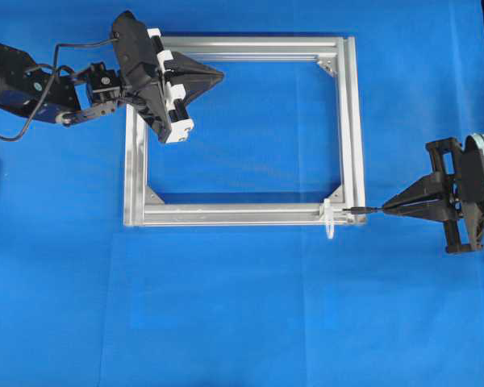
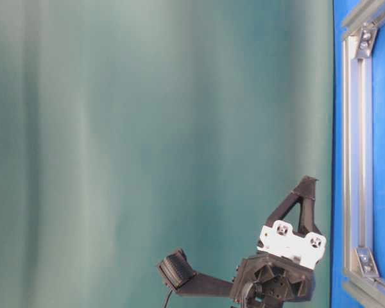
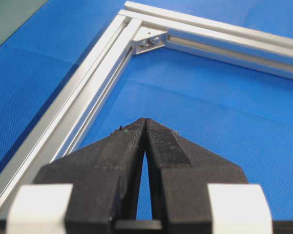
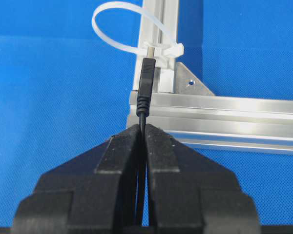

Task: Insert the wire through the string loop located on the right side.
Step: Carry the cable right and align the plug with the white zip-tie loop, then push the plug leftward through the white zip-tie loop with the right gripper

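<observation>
Two tools clenched: right tool [image 4: 142,127] pinches thin black wire [image 4: 145,87], plug tip at the silver aluminium frame [image 4: 224,109]; left tool [image 3: 145,122] empty. Whitish translucent string loop [image 4: 117,24] sits beside the plug; pushing on misses it.

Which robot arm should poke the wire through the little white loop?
The right one. The right gripper is already shut on the thin black wire, whose plug points at the whitish translucent string loop on the silver aluminium frame. The left gripper is shut on nothing, at the frame's far corner.
</observation>
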